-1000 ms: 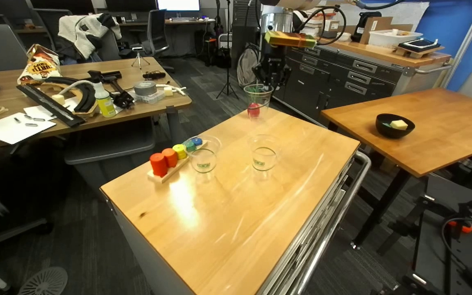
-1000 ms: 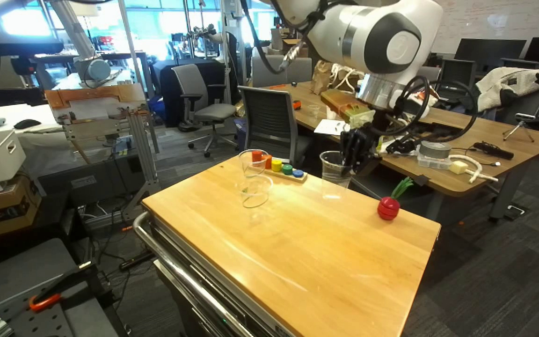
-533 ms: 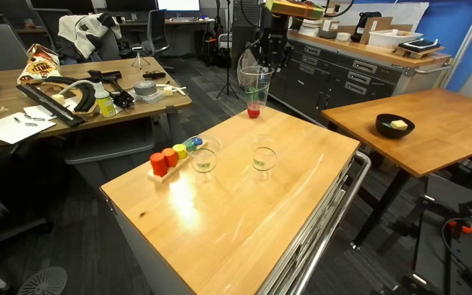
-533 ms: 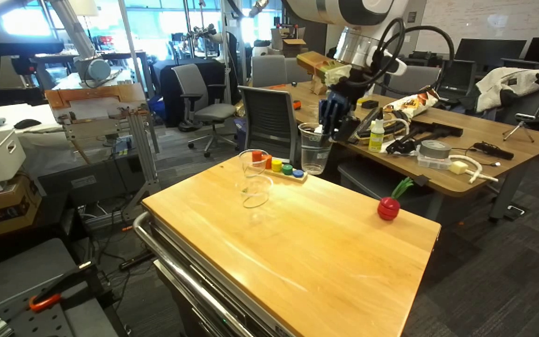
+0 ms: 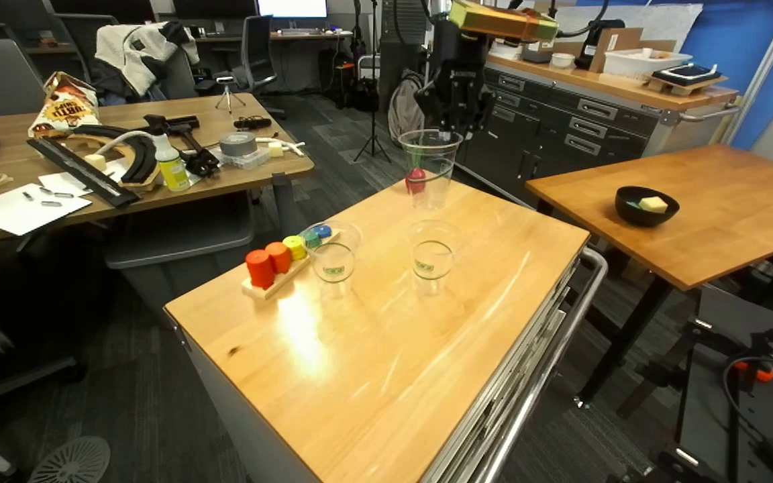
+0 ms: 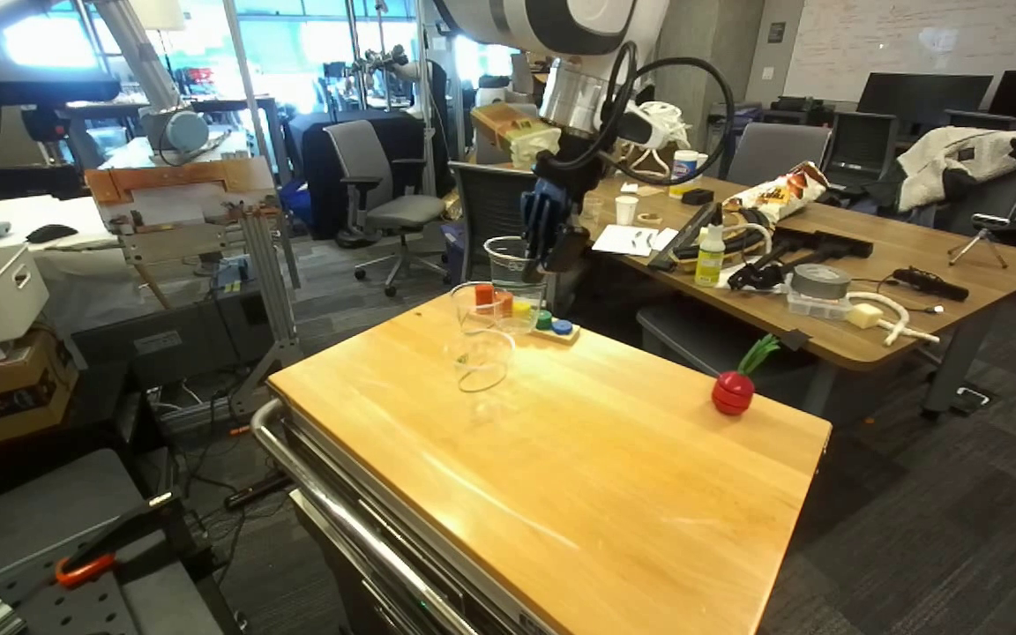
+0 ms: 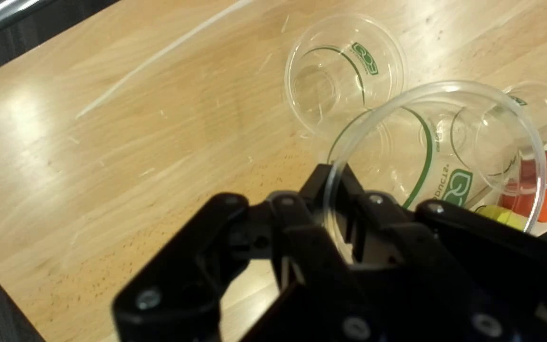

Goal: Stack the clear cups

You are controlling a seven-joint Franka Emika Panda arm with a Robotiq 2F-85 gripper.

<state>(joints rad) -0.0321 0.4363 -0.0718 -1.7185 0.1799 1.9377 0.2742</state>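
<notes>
In an exterior view, the gripper (image 5: 458, 129) is clenched on the rim of the held cup (image 5: 437, 168), which hangs roughly upright above the cart top (image 5: 359, 362). The radish (image 5: 416, 180) shows through its clear wall. From the held cup, the second cup (image 5: 333, 265) stands between seven and eight o'clock and the third cup (image 5: 432, 265) at six, both upright and apart from each other. The blocks (image 5: 279, 258) run in a row from nine toward eleven o'clock of the second cup; whether they touch it, I cannot tell. A bowl (image 5: 647, 213) sits on another table (image 5: 715, 235), a little past three o'clock. In an exterior view, the gripper (image 6: 543, 262) pinches the held cup (image 6: 512, 278) near two o'clock of its body, and some of the blocks show through it. The second cup is at eight o'clock from the held cup, overlapping it in this view, and the third cup (image 6: 480, 363) at seven; the radish (image 6: 733, 394) stands at four, well apart on the cart top. In the wrist view, the gripper (image 7: 334, 190) has the held cup's rim at about eight o'clock. The third cup (image 7: 344, 73) stands toward ten or eleven, the second cup at two, the blocks between three and four.
</notes>
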